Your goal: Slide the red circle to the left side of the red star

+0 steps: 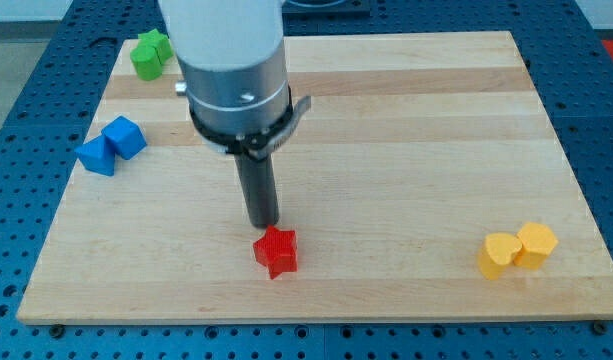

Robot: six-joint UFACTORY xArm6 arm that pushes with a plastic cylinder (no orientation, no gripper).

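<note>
A red star (276, 251) lies on the wooden board (406, 130) near the view's bottom, a little left of the middle. My tip (263, 223) is just above the star, at its top left, close to touching it. No red circle shows in this view; the arm's wide grey body (231, 60) hides part of the board at the view's top.
Two green blocks (150, 52) sit at the view's top left corner. A blue cube (125, 136) and a blue triangle-like block (96, 156) sit at the left edge. A yellow heart (498, 255) and a yellow hexagon (536, 244) touch at the bottom right.
</note>
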